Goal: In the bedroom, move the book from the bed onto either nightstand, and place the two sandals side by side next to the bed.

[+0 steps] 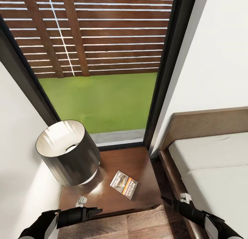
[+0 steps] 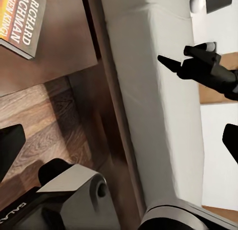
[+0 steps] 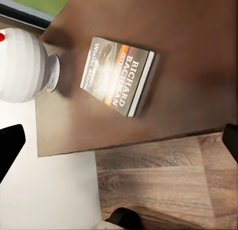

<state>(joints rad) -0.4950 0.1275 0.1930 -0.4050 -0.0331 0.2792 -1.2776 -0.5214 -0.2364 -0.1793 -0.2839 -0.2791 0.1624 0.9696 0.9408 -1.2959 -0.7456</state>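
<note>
Both end effectors hold nothing. The left end effector [image 1: 98, 210] sits low at the near edge of the nightstand [image 1: 144, 170], its fingertips drawn to a narrow point in the head view, while its own wrist view shows dark fingers [image 2: 10, 148] spread at the frame edges; its opening cannot be told with confidence. The right end effector [image 1: 167, 200] hangs over the gap between nightstand and bed [image 1: 213, 163]; its fingers [image 3: 10, 145] stand wide apart.

The book [image 1: 124, 184] lies flat on the nightstand surface, cover up, near the middle, right of the lamp [image 1: 67, 153] and apart from it. Judgement: the book step is complete.

No sandals are visible. Judgement: placing the two sandals side by side next to the bed remains, and they must first be located.
</note>
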